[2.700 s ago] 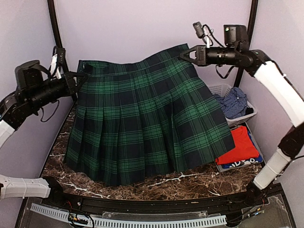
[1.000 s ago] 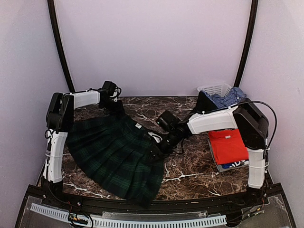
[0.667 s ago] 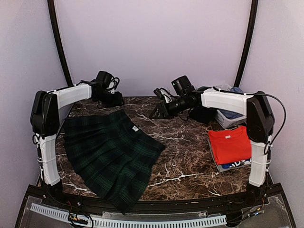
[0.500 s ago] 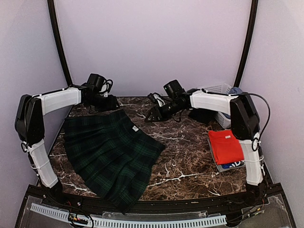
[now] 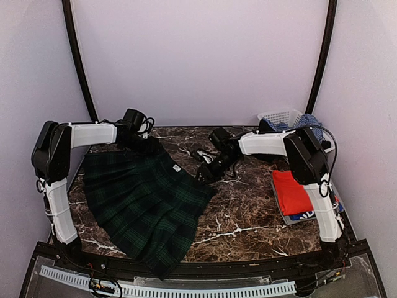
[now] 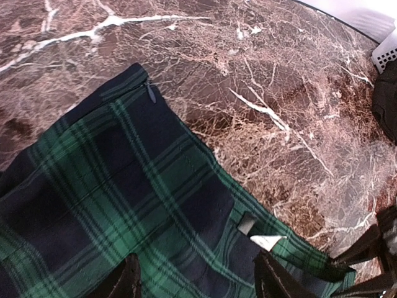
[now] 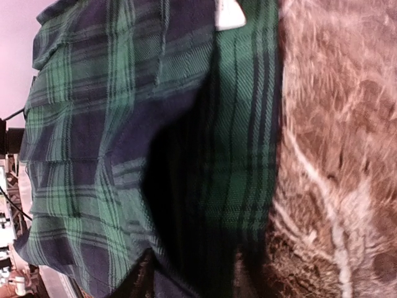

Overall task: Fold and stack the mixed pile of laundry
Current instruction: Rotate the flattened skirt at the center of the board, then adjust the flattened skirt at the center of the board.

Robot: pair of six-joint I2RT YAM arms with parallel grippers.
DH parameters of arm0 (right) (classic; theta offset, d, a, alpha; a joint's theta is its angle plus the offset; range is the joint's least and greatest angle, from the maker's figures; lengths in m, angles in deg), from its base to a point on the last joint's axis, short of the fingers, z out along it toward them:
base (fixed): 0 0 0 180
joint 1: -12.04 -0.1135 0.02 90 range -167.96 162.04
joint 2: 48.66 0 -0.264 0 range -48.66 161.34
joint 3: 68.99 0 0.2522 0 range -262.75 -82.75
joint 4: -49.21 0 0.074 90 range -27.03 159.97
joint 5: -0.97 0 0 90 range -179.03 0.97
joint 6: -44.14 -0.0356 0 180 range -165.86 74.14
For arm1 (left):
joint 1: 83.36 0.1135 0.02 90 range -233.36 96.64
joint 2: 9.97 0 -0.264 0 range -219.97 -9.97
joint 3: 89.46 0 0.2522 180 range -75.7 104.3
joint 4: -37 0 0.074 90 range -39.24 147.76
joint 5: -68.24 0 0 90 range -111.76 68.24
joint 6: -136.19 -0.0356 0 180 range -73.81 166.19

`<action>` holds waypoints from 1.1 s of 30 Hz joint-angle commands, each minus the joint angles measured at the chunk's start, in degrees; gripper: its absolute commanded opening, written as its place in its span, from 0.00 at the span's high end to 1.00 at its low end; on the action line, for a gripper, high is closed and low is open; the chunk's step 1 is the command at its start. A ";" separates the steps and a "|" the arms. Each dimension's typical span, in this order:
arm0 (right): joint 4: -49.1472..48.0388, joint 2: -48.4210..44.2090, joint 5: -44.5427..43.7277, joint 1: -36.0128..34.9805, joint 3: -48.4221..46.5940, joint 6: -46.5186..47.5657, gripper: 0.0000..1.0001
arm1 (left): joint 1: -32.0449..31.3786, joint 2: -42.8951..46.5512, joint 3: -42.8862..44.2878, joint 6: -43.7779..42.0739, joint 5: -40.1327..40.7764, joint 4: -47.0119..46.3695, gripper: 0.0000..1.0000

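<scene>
The dark green tartan skirt (image 5: 149, 198) lies spread flat on the left half of the marble table. My left gripper (image 5: 151, 146) hovers over its far waistband corner. In the left wrist view that gripper (image 6: 198, 282) stands open above the plaid skirt (image 6: 124, 186), near a white label (image 6: 267, 241). My right gripper (image 5: 203, 175) sits at the skirt's right waistband corner. In the right wrist view the gripper (image 7: 195, 279) is open, its fingers apart either side of the skirt's edge (image 7: 93, 124), cloth in shadow beneath. A folded red-orange T-shirt (image 5: 294, 191) lies on a blue shirt (image 5: 307, 215) at the right.
A white slotted basket (image 5: 279, 117) at the back right holds a light blue patterned shirt (image 5: 310, 124). The folded stack rests on a grey tray (image 5: 286, 218) by the right wall. Bare marble (image 5: 248, 211) shows between skirt and tray. A black rail runs along the near edge.
The skirt, held up spread between both grippers earlier, now lies flat. The left gripper let go and opened. The right gripper swung to the back, then returned to the skirt's right corner.
</scene>
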 commanded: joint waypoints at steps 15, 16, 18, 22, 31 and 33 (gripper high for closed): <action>-2.09 -9.66 1.73 -0.02 8.45 1.07 1.00 | -4.01 -5.52 7.84 -1.48 7.63 3.26 0.40; -1.71 -9.32 1.21 -0.02 8.52 1.06 1.00 | -4.14 -5.96 8.54 -1.53 8.75 3.74 0.40; -0.87 -8.78 0.18 -0.02 8.64 1.16 1.00 | -4.58 -7.44 10.54 -1.66 10.74 5.20 0.41; -1.96 -9.79 -1.05 -0.02 11.09 0.99 1.00 | -5.44 -10.63 14.30 -3.18 12.30 7.13 0.40; -3.72 -8.76 -0.16 0.09 12.71 -0.14 1.00 | -7.31 -18.12 21.10 -4.26 20.57 12.79 0.46; -3.76 -8.80 -0.01 0.07 12.72 -0.16 1.00 | -7.64 -18.47 21.60 -4.37 21.92 13.52 0.51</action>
